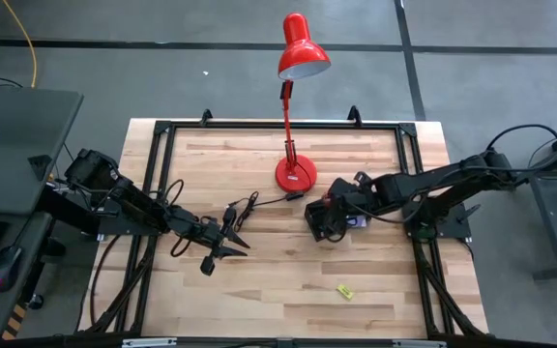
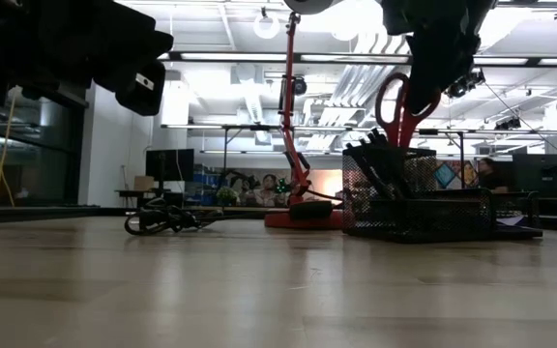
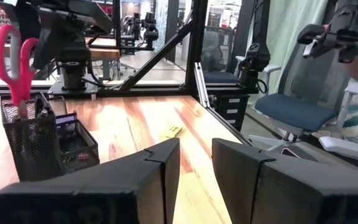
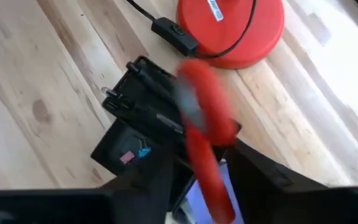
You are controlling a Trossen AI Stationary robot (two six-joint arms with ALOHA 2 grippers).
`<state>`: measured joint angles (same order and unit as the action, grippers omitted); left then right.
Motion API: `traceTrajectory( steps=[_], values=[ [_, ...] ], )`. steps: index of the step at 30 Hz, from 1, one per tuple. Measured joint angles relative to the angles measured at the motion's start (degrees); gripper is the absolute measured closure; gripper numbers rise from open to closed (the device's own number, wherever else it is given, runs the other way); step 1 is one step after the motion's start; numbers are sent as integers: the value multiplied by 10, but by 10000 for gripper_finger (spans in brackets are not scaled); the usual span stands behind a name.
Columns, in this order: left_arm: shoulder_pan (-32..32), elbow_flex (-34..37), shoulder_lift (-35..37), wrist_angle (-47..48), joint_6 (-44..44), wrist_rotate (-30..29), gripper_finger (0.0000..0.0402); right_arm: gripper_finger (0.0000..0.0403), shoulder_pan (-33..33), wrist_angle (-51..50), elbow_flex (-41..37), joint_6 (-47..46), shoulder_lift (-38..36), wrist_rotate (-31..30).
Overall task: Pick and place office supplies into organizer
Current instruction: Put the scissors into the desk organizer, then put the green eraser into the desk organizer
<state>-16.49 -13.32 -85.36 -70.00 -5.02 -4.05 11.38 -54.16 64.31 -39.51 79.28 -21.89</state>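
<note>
Scissors [image 4: 207,155] sit right between your right gripper [image 4: 197,180] fingers, which look spread, over the organizer [image 4: 135,118]. Drop-off step; next you lift clear. Left gripper [image 3: 194,165] waits slightly apart.

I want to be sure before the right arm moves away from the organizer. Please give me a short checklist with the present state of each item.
1. Scissors stand in the organizer, red handles up: ok.
2. Right gripper has let go of the scissors: cannot tell; the handle lies between its fingers, contact unclear.
3. Organizer stands upright on the table: ok.
4. Red lamp base is apart from the organizer: ok, though close.
5. Left gripper waits far from the organizer, holding nothing: ok.
6. All supplies stored: not ok; the yellow-green piece lies on the table.
</note>
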Motion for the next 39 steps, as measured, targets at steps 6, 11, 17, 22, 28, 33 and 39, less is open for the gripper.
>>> traceTrajectory(
  steps=[6, 11, 17, 22, 28, 33, 39],
  values=[
    [0, 0, 0, 4, 1, 0, 318, 228, 11, -9, 21, 21, -3, -20],
    [0, 0, 0, 6, 1, 0, 318, 228, 29, -44, 66, 22, -3, -62],
    [0, 0, 0, 9, 1, 0, 318, 241, 71, -75, 129, 18, -3, -119],
    [0, 0, 0, 12, 1, 0, 318, 240, 128, -82, 145, -40, -3, -134],
    [0, 0, 0, 12, 0, 0, 318, 245, 216, -74, 103, -139, -3, -191],
    [0, 0, 0, 11, -4, 0, 318, 247, 289, -48, 49, -236, 11, -237],
    [0, 0, 0, 10, -4, 0, 318, 245, 361, 47, -32, -402, 46, -222]
  ],
)
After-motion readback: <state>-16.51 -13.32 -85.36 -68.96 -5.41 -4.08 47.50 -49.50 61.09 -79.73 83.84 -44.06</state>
